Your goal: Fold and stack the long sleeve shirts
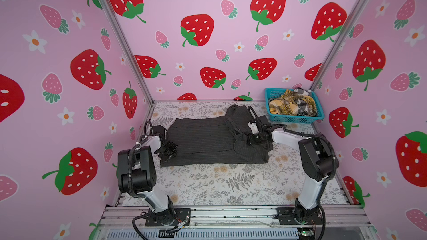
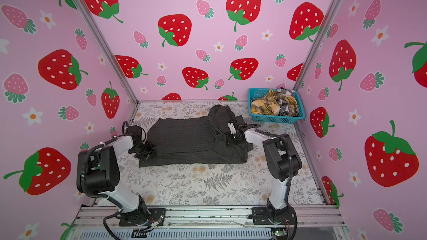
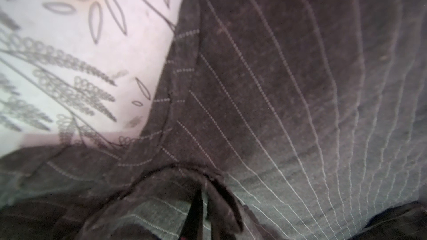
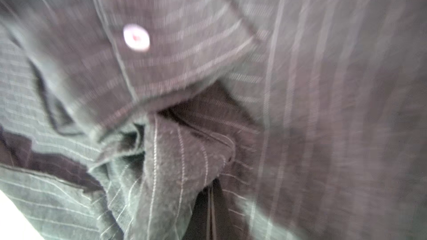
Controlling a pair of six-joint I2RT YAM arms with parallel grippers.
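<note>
In both top views a dark charcoal pinstriped shirt lies spread across the floral table, bunched up at its right end. At its left edge my left gripper is shut on a fold of the hem. The left wrist view shows that gripper with cloth pinched against a finger. My right gripper sits in the bunched right end. The right wrist view shows it shut, with shirt cloth gathered over its tips beside a pale button. A mustard plaid shirt and a black-and-white checked shirt lie crumpled in the basket.
A turquoise mesh basket stands at the back right corner against the wall. Pink strawberry walls close in three sides. The floral table shows in front of the shirt, and a metal rail runs along the front.
</note>
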